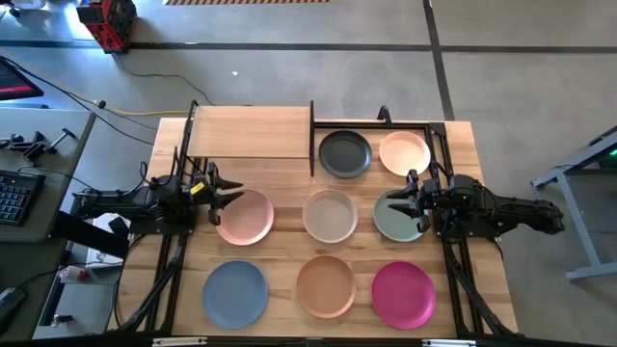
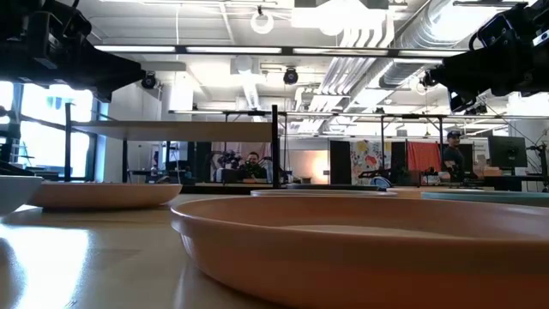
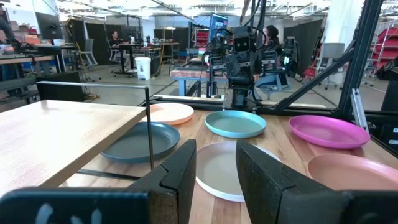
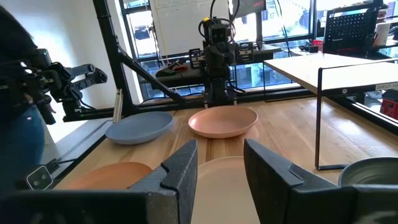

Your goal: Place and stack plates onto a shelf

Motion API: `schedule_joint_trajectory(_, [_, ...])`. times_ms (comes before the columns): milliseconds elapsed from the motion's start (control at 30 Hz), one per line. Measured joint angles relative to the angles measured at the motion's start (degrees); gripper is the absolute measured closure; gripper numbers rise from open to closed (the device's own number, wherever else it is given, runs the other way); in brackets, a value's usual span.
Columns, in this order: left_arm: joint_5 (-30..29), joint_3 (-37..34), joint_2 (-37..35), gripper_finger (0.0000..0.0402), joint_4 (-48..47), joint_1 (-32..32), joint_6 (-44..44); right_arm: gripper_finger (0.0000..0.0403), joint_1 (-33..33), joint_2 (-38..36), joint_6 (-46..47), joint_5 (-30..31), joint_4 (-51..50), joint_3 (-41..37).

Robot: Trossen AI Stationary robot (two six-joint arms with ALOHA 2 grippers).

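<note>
In the high view the light-wood shelf point(image 1: 251, 131) stands at the far left of the table with nothing on its board. All plates lie flat on the tabletop: dark grey point(image 1: 344, 154) and cream point(image 1: 404, 152) right of the shelf, pink point(image 1: 245, 218), beige point(image 1: 331, 214) and sage green point(image 1: 395, 220) in the middle row, blue point(image 1: 235, 292), peach-orange point(image 1: 325, 284) and magenta point(image 1: 403, 293) in the near row. My left gripper point(image 1: 224, 190) hangs open above the pink plate's left rim. My right gripper point(image 1: 406, 199) hangs open above the sage green plate.
Black arm frames run along the table's left point(image 1: 166, 260) and right point(image 1: 461, 270) sides. The shelf's thin black post point(image 3: 150, 127) stands beside the dark grey plate point(image 3: 140, 142). A desk with a keyboard point(image 1: 12, 193) sits left of the table. People sit in the room beyond.
</note>
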Motion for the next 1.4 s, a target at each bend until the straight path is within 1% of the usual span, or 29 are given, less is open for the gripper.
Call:
schedule_joint_trajectory(967, [-0.15, -0.01, 0.00, 0.0300, 0.02, -0.01, -0.25, 0.0285, 0.01, -0.02, 0.01, 0.00, -0.02, 0.01])
schedule_joint_trajectory(1167, [-1.56, -0.01, 0.00, 0.0300, 0.74, 0.00, -7.60, 0.0285, 0.01, 0.00, 0.00, 0.00, -0.01, 0.00])
schedule_joint_trajectory(1300, [-4.32, 0.01, 0.00, 0.0300, 2.40, 0.00, -12.48, 0.0285, 0.02, -0.01, 0.01, 0.00, 0.00, 0.01])
schedule_joint_trajectory(1400, [-7.04, 0.01, 0.00, 0.0300, 3.73, 0.00, -14.36, 0.0285, 0.01, -0.02, 0.01, 0.00, -0.02, 0.00])
